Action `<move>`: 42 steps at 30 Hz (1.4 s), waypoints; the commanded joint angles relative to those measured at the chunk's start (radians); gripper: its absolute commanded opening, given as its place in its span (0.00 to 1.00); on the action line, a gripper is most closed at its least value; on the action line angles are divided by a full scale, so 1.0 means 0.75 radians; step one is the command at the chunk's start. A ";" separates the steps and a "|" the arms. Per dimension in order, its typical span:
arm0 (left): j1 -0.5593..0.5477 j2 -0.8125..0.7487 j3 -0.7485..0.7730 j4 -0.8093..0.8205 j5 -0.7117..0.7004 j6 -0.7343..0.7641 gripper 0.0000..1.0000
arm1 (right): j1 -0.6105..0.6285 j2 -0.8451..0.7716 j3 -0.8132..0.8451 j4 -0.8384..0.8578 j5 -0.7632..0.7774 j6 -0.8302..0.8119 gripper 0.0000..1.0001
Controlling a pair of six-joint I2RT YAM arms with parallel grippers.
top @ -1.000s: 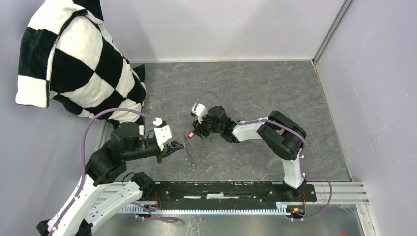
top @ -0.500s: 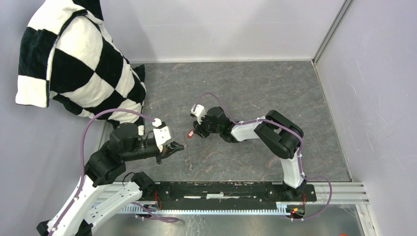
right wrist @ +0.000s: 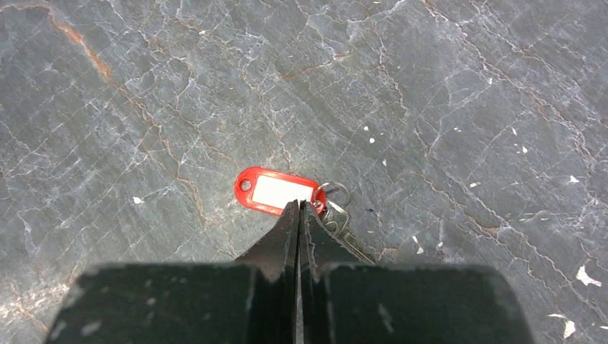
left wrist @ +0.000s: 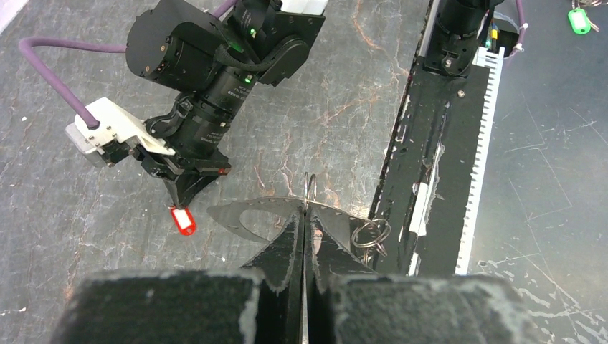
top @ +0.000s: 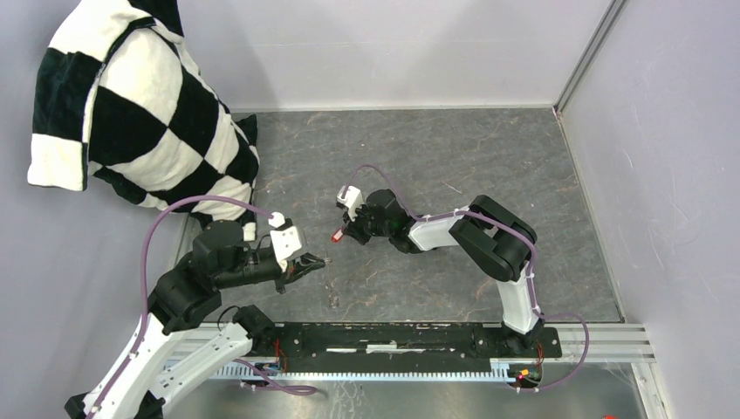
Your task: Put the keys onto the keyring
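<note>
The red-tagged key (right wrist: 276, 190) lies on the grey floor, a small ring (right wrist: 333, 190) and silver blade (right wrist: 344, 231) at its right end. My right gripper (right wrist: 300, 206) is shut, its tips pinched at the tag's near edge beside that ring. From above, the tag (top: 336, 235) sits just left of the right gripper (top: 346, 232). My left gripper (left wrist: 307, 208) is shut on the thin, flat metal keyring (left wrist: 310, 188). A small split ring (left wrist: 371, 233) with a key dangles from it. The left gripper (top: 321, 260) is a short way below-left of the tag (left wrist: 183, 220).
A black-and-white checkered pillow (top: 131, 113) leans in the back-left corner. The black mounting rail (top: 401, 339) runs along the near edge. A green tag (left wrist: 579, 20) lies beyond the rail. Walls close the back and right sides.
My right gripper has closed from half open to shut at the red tag and shifted slightly left. The left gripper stayed in place with the keyring.
</note>
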State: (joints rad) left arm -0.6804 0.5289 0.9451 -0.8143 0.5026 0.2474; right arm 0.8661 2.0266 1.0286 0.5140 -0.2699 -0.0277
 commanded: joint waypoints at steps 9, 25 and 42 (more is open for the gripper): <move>-0.001 -0.003 0.016 0.036 -0.040 -0.038 0.02 | 0.003 -0.237 -0.158 0.142 -0.123 0.019 0.00; -0.001 -0.005 0.014 0.038 -0.117 0.028 0.02 | 0.003 -0.160 -0.086 0.144 -0.022 0.047 0.38; -0.001 0.135 0.006 0.236 -0.116 -0.013 0.02 | -0.004 0.006 0.045 0.061 -0.032 -0.026 0.32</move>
State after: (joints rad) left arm -0.6804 0.6147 0.9432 -0.7456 0.4171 0.2489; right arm 0.8658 2.0193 1.0382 0.5472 -0.2985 -0.0280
